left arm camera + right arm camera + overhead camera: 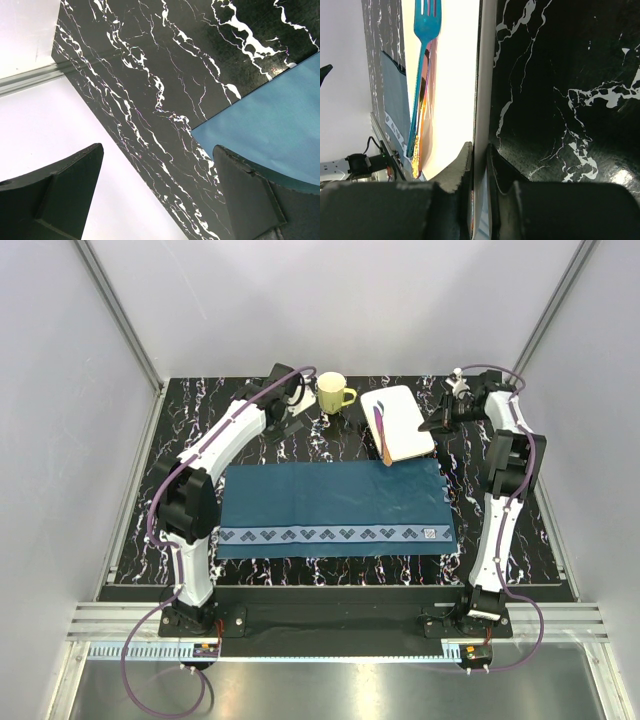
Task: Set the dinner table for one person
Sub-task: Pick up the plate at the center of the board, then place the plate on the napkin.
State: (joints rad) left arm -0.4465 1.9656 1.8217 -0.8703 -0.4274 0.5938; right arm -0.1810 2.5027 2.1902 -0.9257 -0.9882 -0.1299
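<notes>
A dark blue cloth placemat (335, 505) lies flat, with a patterned band along its near edge. Behind its far edge stands a pale yellow mug (332, 393), handle to the right. Right of the mug is a white square plate (405, 415), its near corner at the placemat's far edge. On the plate a teal fork (427, 20) and a rainbow-tinted piece of cutlery (418, 160) lie close together. Pale walls (330, 300) stand around.

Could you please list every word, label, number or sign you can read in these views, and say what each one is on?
No readable text in any view.
Placemat: a small pale patch at the right end of its border, too small to read.
Mug, plate, fork: no markings visible.
</notes>
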